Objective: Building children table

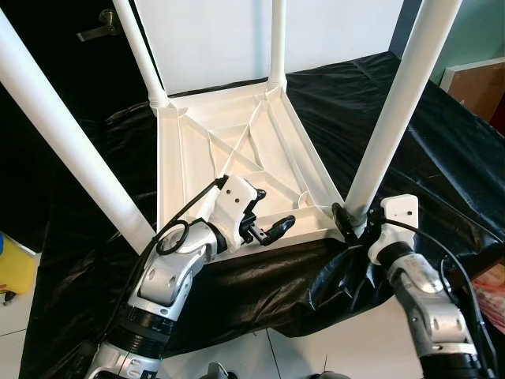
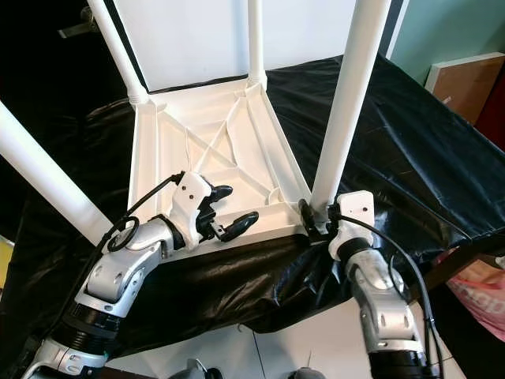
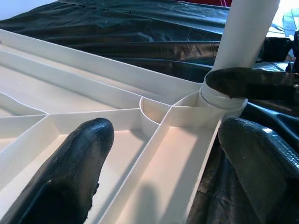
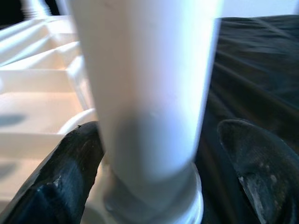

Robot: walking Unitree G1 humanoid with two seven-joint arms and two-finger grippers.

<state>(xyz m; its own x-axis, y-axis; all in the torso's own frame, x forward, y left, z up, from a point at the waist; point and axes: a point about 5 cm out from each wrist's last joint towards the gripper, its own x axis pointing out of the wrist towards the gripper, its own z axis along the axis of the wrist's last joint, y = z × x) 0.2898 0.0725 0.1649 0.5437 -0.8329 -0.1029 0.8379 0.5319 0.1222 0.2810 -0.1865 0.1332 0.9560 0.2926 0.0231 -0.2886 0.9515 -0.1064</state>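
Four white legs (image 1: 398, 110) stand up from the upturned table (image 1: 237, 154) in front of you, one at each corner of its ribbed underside. The table lies on a black sheet (image 1: 442, 150) that covers the whole surface and hangs crumpled over the near edge. Behind the surface you see a white wall (image 1: 316, 31), a dark door with a lever handle (image 1: 99, 26) at the far left, a teal wall at the far right with a brown board (image 1: 481, 83) leaning near it, and pale floor tiles (image 1: 331, 347) below.

Your left gripper (image 1: 264, 223) hovers over the table's near edge, fingers (image 3: 70, 172) parted and holding nothing; one finger is over a rib pocket, the other over the sheet just off the rim. Your right gripper (image 4: 154, 172) is at the near right corner, its fingers (image 4: 60, 182) spread to either side of the base of that leg, where it meets its socket. You cannot tell whether the pads touch the leg.

The tops of all four legs are cut off by the frame. A yellow thing (image 1: 16, 268) at the left edge and a pink thing (image 2: 481, 292) at the right edge are too cropped to identify. The right wrist view is blurred at close range.
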